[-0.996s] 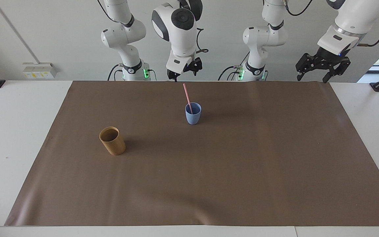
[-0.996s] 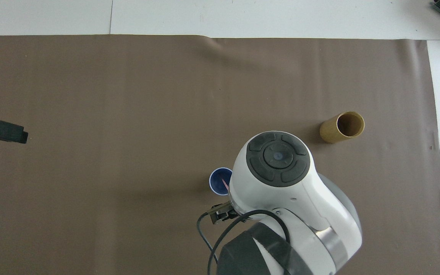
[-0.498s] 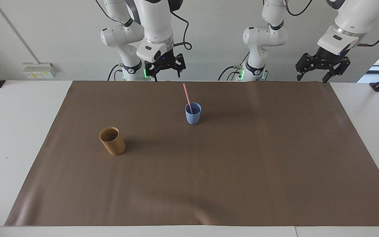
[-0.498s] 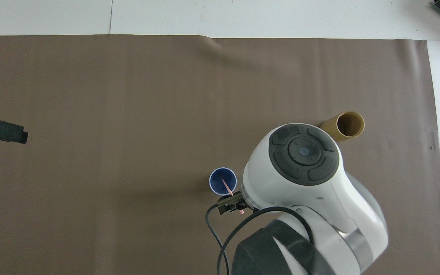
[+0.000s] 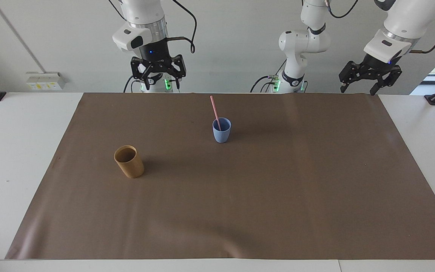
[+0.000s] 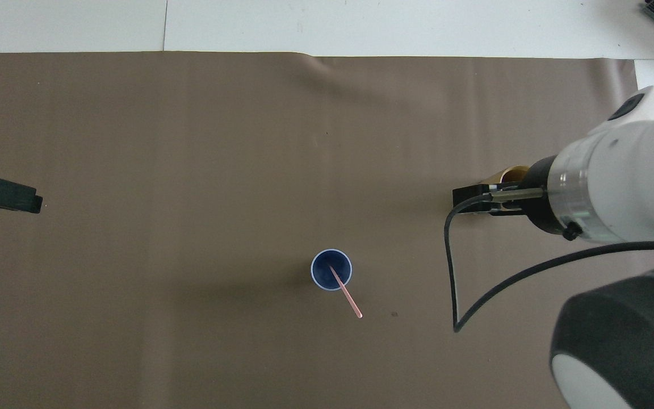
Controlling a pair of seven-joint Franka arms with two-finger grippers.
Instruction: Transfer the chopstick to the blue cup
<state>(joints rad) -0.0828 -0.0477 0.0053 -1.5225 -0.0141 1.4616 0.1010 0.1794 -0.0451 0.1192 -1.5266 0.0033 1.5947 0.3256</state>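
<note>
The blue cup (image 5: 221, 131) (image 6: 331, 269) stands upright on the brown mat (image 5: 278, 189), near its middle. One pale pink chopstick (image 5: 215, 110) (image 6: 347, 296) rests in the cup and leans toward the robots, its upper half sticking out over the rim. My right gripper (image 5: 159, 82) hangs high over the mat toward the right arm's end, open and holding nothing, well apart from the cup. My left gripper (image 5: 358, 89) waits high over the mat at the left arm's end, open and holding nothing.
A tan-brown cylindrical cup (image 5: 128, 161) stands upright toward the right arm's end, farther from the robots than the blue cup. In the overhead view the right arm hides most of it (image 6: 510, 172). White table (image 5: 21, 151) borders the mat.
The right arm has swung away from above the blue cup toward its own end of the table, its gripper turning to point down. The chopstick has stayed in the cup. The left arm has not moved.
</note>
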